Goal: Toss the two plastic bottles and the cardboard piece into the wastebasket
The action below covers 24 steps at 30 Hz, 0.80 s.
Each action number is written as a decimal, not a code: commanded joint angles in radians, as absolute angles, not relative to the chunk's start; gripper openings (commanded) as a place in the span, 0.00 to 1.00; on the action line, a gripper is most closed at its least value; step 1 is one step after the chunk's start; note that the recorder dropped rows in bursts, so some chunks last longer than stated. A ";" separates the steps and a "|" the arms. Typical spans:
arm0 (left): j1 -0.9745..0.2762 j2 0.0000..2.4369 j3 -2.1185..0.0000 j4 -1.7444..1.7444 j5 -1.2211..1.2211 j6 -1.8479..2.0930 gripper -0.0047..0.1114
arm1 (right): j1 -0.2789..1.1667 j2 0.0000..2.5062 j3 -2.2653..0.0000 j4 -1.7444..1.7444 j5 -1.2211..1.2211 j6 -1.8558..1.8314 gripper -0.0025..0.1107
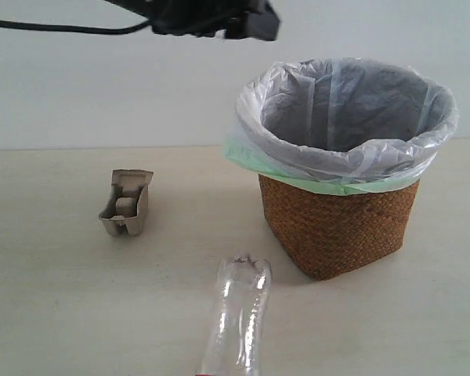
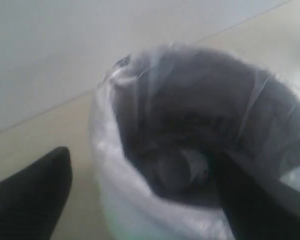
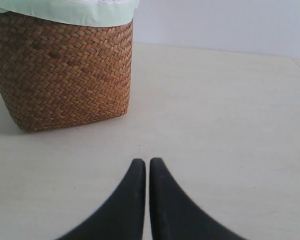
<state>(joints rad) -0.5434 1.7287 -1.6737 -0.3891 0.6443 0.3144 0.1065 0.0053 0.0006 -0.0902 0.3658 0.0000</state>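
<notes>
My left claw (image 2: 142, 152) hung spread and empty over the mouth of the wastebasket (image 1: 337, 227). My right claw (image 3: 146, 161) was pressed together, low over the worktop (image 1: 55, 313) beside the wicker wall. One clear bottle (image 1: 236, 313) lay on the worktop before the wastebasket, and the cardboard piece (image 1: 127, 204) sat well apart from both.

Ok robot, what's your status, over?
Status: left jaws open above bag-lined brown wicker wastebasket, right jaws shut beside it. On table: grey-brown cardboard tray, clear plastic bottle, not yet binned. Nothing seen blocking.
</notes>
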 commanded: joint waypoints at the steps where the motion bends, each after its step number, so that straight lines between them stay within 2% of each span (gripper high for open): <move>1: -0.499 1.699 -1.668 -0.284 1.031 0.211 0.65 | 0.101 0.000 0.000 -0.091 0.362 0.000 0.02; 4: -0.496 1.701 -1.597 -0.262 1.191 0.172 0.73 | 0.101 0.000 0.000 -0.091 0.362 0.000 0.02; 8: -0.542 1.701 -1.402 -0.267 1.221 0.139 0.75 | 0.101 0.000 0.000 -0.091 0.362 0.000 0.02; 16: -0.606 1.704 -1.086 -0.264 0.903 0.052 0.75 | 0.101 0.000 0.000 -0.091 0.362 0.000 0.02; 24: -0.606 1.860 -1.033 -0.318 0.766 0.088 0.75 | 0.101 0.000 0.000 -0.091 0.362 0.000 0.02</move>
